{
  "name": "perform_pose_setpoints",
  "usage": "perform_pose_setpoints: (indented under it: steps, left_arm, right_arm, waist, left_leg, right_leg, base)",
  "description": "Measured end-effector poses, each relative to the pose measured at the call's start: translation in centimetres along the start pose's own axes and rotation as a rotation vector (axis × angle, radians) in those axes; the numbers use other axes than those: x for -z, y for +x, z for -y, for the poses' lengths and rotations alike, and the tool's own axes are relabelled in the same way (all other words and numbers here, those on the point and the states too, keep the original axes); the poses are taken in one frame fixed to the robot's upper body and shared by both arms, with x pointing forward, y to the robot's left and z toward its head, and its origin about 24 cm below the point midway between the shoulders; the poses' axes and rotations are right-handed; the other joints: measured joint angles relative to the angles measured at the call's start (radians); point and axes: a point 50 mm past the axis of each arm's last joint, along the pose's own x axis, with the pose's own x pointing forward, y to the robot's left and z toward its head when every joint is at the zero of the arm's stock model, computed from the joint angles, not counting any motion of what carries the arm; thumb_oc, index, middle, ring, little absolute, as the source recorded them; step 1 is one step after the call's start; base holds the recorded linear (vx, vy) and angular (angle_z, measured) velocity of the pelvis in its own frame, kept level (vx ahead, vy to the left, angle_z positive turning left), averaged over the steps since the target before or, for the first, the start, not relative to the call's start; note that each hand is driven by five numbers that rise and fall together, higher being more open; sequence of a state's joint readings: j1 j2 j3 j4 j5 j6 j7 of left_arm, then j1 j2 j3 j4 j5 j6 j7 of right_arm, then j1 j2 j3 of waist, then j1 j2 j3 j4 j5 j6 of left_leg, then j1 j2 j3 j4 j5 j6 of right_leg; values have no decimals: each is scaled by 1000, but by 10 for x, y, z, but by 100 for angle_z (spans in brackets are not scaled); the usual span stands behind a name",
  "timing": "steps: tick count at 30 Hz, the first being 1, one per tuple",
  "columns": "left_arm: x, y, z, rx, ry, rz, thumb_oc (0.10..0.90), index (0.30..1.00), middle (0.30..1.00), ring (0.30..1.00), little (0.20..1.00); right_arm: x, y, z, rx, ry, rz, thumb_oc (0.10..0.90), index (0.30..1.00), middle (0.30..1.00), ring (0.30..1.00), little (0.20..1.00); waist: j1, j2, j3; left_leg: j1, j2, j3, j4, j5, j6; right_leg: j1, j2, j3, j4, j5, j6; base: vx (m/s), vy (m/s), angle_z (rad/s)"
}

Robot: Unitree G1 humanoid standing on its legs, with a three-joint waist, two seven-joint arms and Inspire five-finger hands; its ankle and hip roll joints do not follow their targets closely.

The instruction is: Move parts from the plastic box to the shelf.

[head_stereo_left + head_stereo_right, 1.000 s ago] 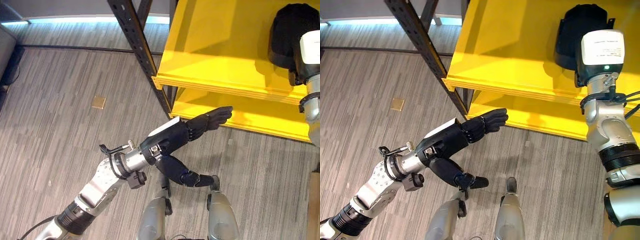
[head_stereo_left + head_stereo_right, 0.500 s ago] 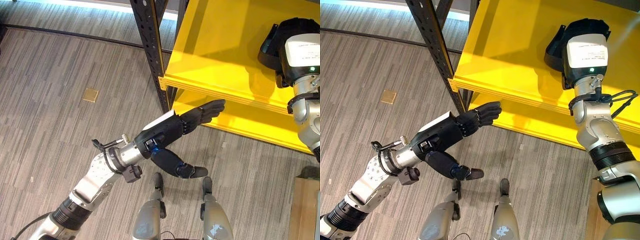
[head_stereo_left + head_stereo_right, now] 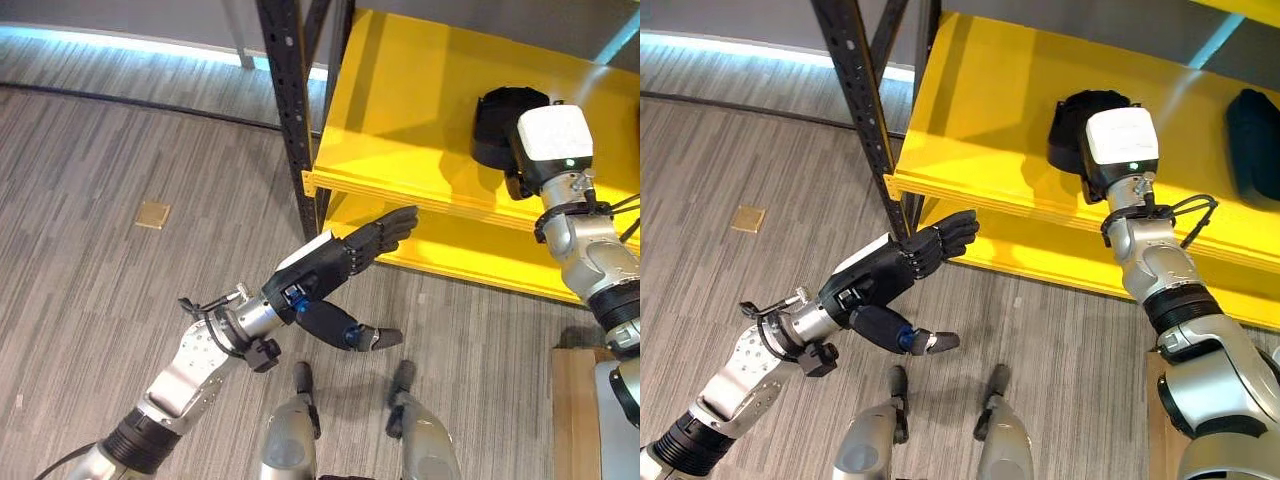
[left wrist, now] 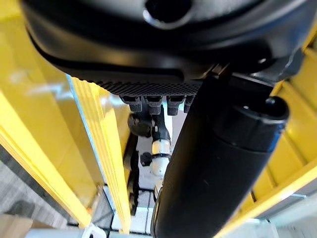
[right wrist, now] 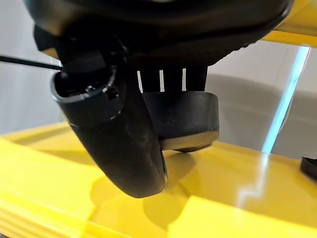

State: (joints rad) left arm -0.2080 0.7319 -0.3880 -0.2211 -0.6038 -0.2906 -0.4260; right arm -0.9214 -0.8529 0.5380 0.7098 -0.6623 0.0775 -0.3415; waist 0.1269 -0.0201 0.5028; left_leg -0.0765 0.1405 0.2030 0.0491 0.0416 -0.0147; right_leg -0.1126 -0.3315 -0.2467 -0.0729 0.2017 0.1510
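Left eye view: the left hand (image 3: 345, 258) is held out above the wood-pattern floor (image 3: 120, 150), fingers straight and pointing at the front edge of the yellow shelf (image 3: 400, 120), thumb spread downward; it carries nothing. The right arm reaches up from the right side, its hand on a black part (image 3: 497, 125) held just above the upper yellow board. A dark perforated upright post (image 3: 290, 110) stands at the shelf's left corner. A small tan square (image 3: 153, 214) lies flat on the floor, well apart from the shelf.

Right eye view: the right hand (image 3: 1080, 135) is mostly hidden behind its white wrist cover, against the black part. A second dark part (image 3: 1252, 135) rests farther right on the same board.

Left wrist view: the left hand's fingers (image 4: 161, 101) are extended, with the thumb alongside, and yellow shelf boards run past them.

Right wrist view: the right hand (image 5: 119, 134) has its thumb and fingers curled round the black part (image 5: 183, 119), whose lower edge is clear above the yellow board.
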Motion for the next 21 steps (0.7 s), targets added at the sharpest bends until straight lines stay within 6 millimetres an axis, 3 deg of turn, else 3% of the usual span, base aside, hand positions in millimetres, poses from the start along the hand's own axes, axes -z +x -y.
perform_pose_setpoints:
  steps: [2, 4, 5, 6, 7, 10, 14, 21]
  left_arm:
    - [6, -7, 0, 1, -1, -46, 900, 1000, 1000, 1000, 1000]
    - [7, -10, 0, 3, -2, -62, 900, 1000, 1000, 1000, 1000]
    - [6, -12, -1, 15, 12, -78, 900, 1000, 1000, 1000, 1000]
    - [7, -13, -1, 9, 10, -77, 900, 1000, 1000, 1000, 1000]
    - [12, -10, 5, 5, -24, -75, 900, 1000, 1000, 1000, 1000]
    - [17, -2, 19, 95, -33, -87, 900, 1000, 1000, 1000, 1000]
    - [14, 3, 20, 82, -46, -42, 900, 1000, 1000, 1000, 1000]
    - [14, 0, 17, 55, -47, -40, 900, 1000, 1000, 1000, 1000]
  right_arm:
    - [-3, 0, -1, -4, 17, 11, 400, 300, 300, 300, 300]
    - [-4, -1, -3, -10, 25, 11, 400, 300, 300, 300, 300]
    - [-3, -2, -6, -24, 24, 5, 400, 300, 300, 300, 300]
    - [-4, 2, 1, 1, 29, 0, 400, 300, 300, 300, 300]
    - [-8, 8, 12, 38, 44, 4, 400, 300, 300, 300, 300]
    - [-8, 13, 25, 72, 38, 16, 400, 300, 300, 300, 300]
    - [5, 13, 34, 61, -5, -22, 400, 300, 300, 300, 300]
    - [-10, 16, 39, 20, 2, 44, 400, 300, 300, 300, 300]
  waist:
    - [7, 0, 0]
    - [7, -4, 0]
    - [-10, -49, -2]
    - [14, -70, -8]
    - [6, -44, -11]
    - [-34, -39, -10]
    - [-74, -25, -13]
    - [-83, 17, -34]
  left_leg:
    - [-3, 42, -40, -18, 19, -27]
    - [-7, 64, -60, -19, 27, -56]
    - [-11, 66, -109, -24, 49, -112]
    - [-16, 90, -124, -31, 51, -149]
    - [-45, 131, -126, -28, 58, -129]
    - [-46, 141, -70, -42, 112, -97]
    - [17, 113, -55, -71, 113, -116]
    - [37, 98, -49, -111, 115, -125]
  right_leg:
    - [-17, -38, 11, -23, 47, 64]
    - [-4, -22, 24, -17, 66, 49]
    - [54, 10, 67, -3, 91, 22]
    - [60, 38, 35, 14, -3, 56]
    - [46, 81, 34, 15, -1, 38]
    - [49, 118, 15, 10, -10, 22]
    - [115, 95, 2, -10, -14, 27]
    - [117, 81, 6, -4, -17, 34]
  base:
    - [78, -547, 24]
    - [43, -473, 59]
    - [-8, -476, 81]
    - [-46, -434, 80]
    - [-63, -236, 25]
    - [-23, -132, 19]
    - [49, -23, 13]
    - [50, -13, 4]
